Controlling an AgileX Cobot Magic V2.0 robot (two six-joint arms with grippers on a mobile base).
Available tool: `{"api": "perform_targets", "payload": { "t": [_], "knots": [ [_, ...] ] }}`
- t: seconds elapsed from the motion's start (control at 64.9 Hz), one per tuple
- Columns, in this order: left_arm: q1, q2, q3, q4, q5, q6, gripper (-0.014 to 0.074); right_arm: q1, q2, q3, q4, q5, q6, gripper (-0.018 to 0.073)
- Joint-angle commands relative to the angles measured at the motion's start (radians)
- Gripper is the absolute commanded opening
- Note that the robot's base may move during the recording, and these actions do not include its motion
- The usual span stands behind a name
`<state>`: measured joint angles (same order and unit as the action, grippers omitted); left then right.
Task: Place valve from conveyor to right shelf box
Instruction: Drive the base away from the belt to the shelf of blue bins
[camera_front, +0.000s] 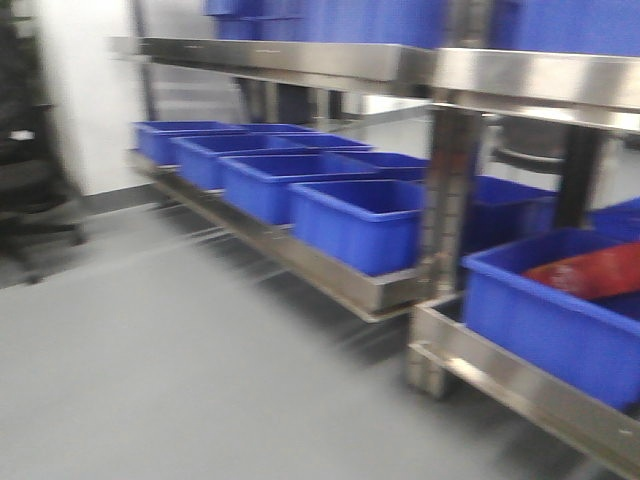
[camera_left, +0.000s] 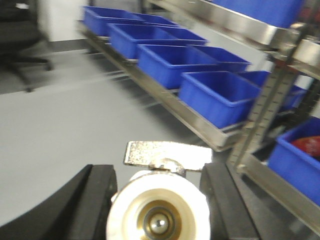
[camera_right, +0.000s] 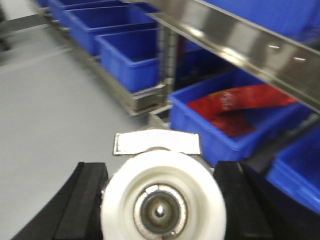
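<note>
My left gripper (camera_left: 159, 200) is shut on a valve (camera_left: 158, 210), seen end-on: a round white body with a brass bore and a flat metal handle on top. My right gripper (camera_right: 161, 200) is shut on a second valve (camera_right: 162, 200), also white and round with a flat silver handle. Both are held above the grey floor, facing a steel shelf rack (camera_front: 440, 170). A blue box (camera_front: 560, 310) on the right shelf section holds a red bag (camera_front: 590, 270); the box also shows in the right wrist view (camera_right: 235, 127). The conveyor is out of view. Neither gripper shows in the front view.
A row of several empty blue boxes (camera_front: 360, 225) stands on the low steel shelf (camera_front: 340, 275) running back left. More blue boxes sit on the upper shelf (camera_front: 520, 70). A dark office chair (camera_front: 30, 150) stands at far left. Grey floor (camera_front: 180, 370) lies in front.
</note>
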<state>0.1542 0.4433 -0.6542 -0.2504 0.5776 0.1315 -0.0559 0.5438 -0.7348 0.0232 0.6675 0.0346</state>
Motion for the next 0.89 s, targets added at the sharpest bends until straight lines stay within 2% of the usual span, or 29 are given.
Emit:
{"api": "perform_targets", "payload": {
  "t": [0.0,0.878],
  "knots": [
    [-0.001,-0.007,-0.005,-0.014,-0.051,-0.002,-0.0111,-0.005,-0.008,-0.01,-0.009,-0.078,-0.001,-0.0162],
    [-0.001,-0.007,-0.005,-0.014,-0.051,-0.002,-0.0111,-0.005,-0.008,-0.01,-0.009,-0.078,-0.001,-0.0162]
  ]
}}
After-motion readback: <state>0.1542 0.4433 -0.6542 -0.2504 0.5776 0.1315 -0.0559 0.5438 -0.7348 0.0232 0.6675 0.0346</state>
